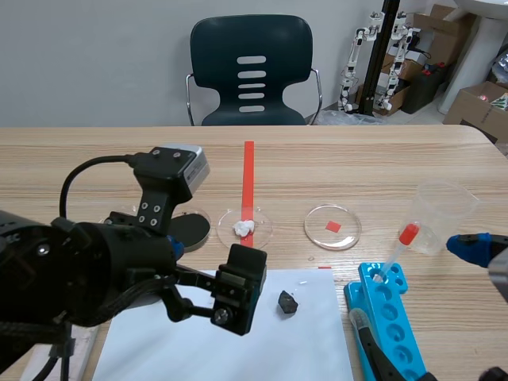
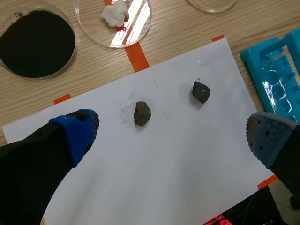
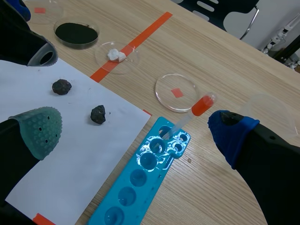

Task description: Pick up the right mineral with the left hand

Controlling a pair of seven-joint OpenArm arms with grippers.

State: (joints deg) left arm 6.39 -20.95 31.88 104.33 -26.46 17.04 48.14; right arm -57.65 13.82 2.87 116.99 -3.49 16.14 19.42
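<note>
On the white sheet (image 2: 187,178): two dark stones are laid out apart, so either can be taken on its own. The right mineral (image 2: 201,92) is found toward the sheet's far right corner, with nothing touching it.
Left gripper (image 2: 173,133): held above the sheet, released, fingers spread wide, nothing pinched. Both stones are seen ahead of the gap, the wanted one nearer the right-hand finger, so a nudge right is probably needed before closing.
Left mineral (image 2: 142,114): parked just left of the target. It's the thing most likely to get knocked or grabbed by mistake, tbh.
Blue well tray (image 3: 143,168): set right of the sheet, on the target's side. It could be clipped by the outer finger at this spread.
Pipette (image 3: 190,115): leaned into the tray's far end, red bulb up.
Right gripper (image 3: 136,131): hung over the tray, also released and empty, well out of the way.
Dishes: dish of black powder (image 2: 74,44), dish with a white lump (image 2: 136,23) and dish with a red chip (image 3: 166,96) are lined up beyond the sheet, not in the path.
Clear cup (image 1: 444,214): far right, no bother.
</note>
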